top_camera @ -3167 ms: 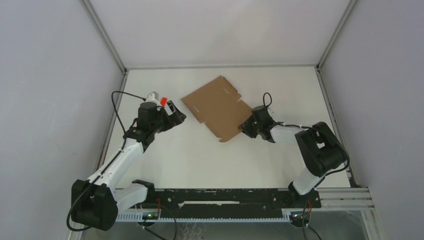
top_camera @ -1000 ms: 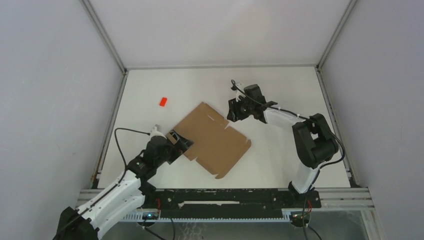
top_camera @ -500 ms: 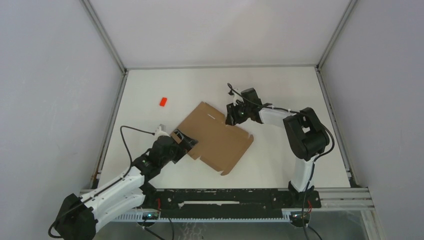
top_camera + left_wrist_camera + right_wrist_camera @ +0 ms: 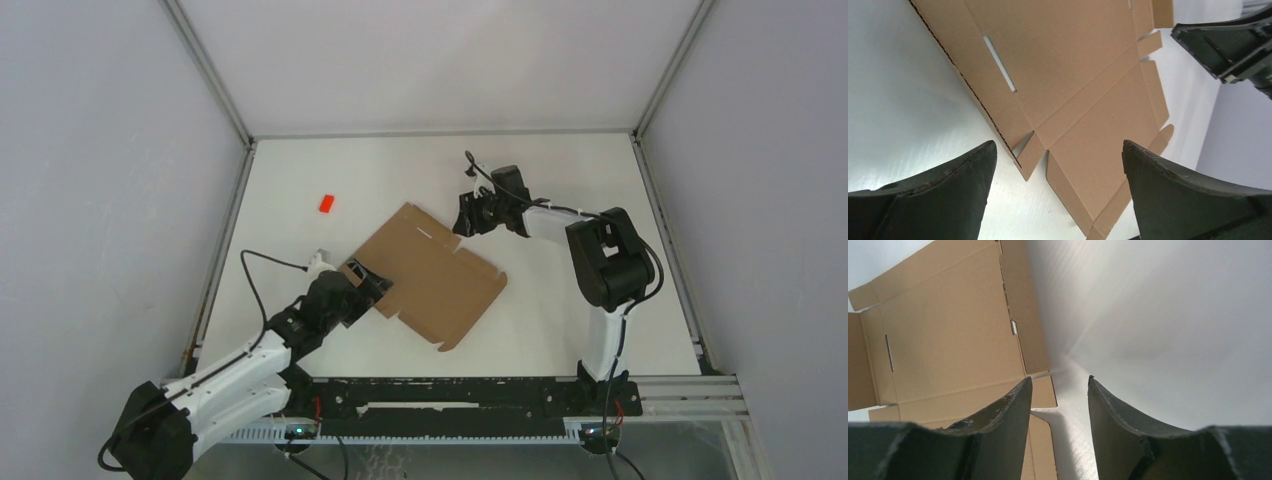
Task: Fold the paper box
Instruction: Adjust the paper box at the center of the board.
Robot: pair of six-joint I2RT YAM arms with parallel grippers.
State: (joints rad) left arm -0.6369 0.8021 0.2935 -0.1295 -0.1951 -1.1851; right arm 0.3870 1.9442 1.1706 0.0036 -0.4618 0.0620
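Note:
The paper box [image 4: 430, 275] is a flat brown die-cut cardboard sheet with flaps and slits, lying unfolded on the white table. My left gripper [image 4: 368, 287] is open and empty at the sheet's left edge; in the left wrist view the sheet [image 4: 1073, 75] spreads ahead between the wide-apart fingers. My right gripper [image 4: 463, 218] is open with a narrow gap and empty, just past the middle of the sheet's far right edge; in the right wrist view the sheet [image 4: 948, 340] lies left of the fingers and one small flap [image 4: 1043, 390] sits by the left finger.
A tiny red block [image 4: 326, 203] lies on the table [image 4: 560, 320] at the far left. Grey walls and metal frame posts enclose the table on three sides. The black arm-base rail [image 4: 450, 395] runs along the near edge.
Over three seconds the sheet has moved nearer and left, the left arm came back to its left edge leaving the red block. In the last half second the right gripper shifted slightly away.

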